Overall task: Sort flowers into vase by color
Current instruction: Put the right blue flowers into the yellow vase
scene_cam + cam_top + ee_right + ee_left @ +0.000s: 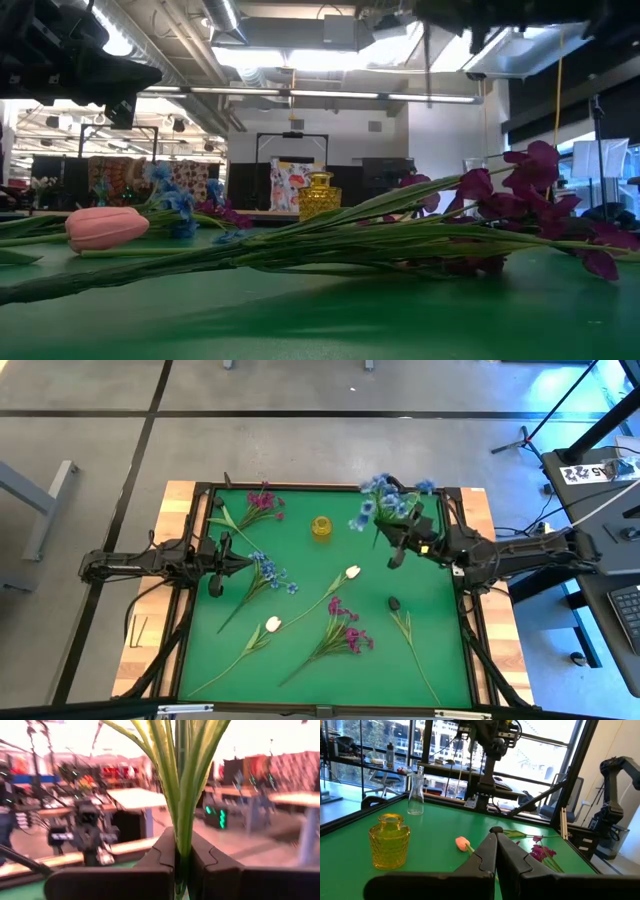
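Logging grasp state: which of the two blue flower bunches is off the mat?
The blue bunch at the far right corner, clamped by its stems in the right gripper. The other blue bunch lies on the mat beside the left gripper.

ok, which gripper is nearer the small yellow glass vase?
Right. The right gripper, shut on blue flowers, is beside the yellow glass vase; the left gripper waits farther away.

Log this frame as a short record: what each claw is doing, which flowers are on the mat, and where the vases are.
right claw: shut on blue flower bunch, lifted over the mat's far right corner
left claw: shut, empty, at the mat's left side
green mat: holds blue flower, two magenta flowers, two pink tulips
yellow vase: upright, empty
clear vase: upright, empty
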`<state>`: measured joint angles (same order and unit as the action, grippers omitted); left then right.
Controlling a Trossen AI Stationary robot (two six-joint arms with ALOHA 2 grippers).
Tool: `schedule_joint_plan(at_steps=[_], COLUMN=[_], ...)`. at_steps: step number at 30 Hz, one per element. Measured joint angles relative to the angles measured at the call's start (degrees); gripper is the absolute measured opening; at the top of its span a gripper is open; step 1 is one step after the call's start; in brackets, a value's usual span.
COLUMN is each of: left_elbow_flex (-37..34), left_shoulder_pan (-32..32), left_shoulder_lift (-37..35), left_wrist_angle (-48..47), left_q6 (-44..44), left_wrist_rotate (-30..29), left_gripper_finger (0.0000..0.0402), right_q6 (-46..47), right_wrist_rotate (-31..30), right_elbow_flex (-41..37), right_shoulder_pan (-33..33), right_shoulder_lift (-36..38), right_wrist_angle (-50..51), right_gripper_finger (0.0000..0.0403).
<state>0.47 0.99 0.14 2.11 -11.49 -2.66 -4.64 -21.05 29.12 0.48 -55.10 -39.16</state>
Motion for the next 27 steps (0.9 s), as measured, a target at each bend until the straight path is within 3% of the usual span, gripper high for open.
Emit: schedule_joint_plan(at_steps=[5, 13, 22, 27], left_elbow_flex=[0.0, 0.0, 0.0, 0.0], left_shoulder_pan=[0.0, 0.0, 0.0, 0.0], left_shoulder_lift=[0.0, 0.0, 0.0, 0.0], left_wrist_angle=[0.0, 0.0, 0.0, 0.0], left_q6=[0.0, 0.0, 0.0, 0.0], left_wrist_rotate=[0.0, 0.0, 0.0, 0.0], left_gripper_finger=[0.0000, 0.0000, 0.0000, 0.0000], right_q6=[-0.7, 3.0, 2.9, 2.9], right_wrist_rotate=[11.6, 22.3, 28.2, 28.2], right_elbow_flex=[0.1, 5.5, 12.9, 14.3], right_shoulder_pan=[-4.5, -12.3, -17.0, -19.1], right_shoulder_lift=[-7.8, -19.2, -29.5, -33.4], right_wrist_angle=[-10.7, -17.3, -17.9, -20.4], right_gripper_finger=[0.0013, 0.0013, 0.0014, 0.0014])
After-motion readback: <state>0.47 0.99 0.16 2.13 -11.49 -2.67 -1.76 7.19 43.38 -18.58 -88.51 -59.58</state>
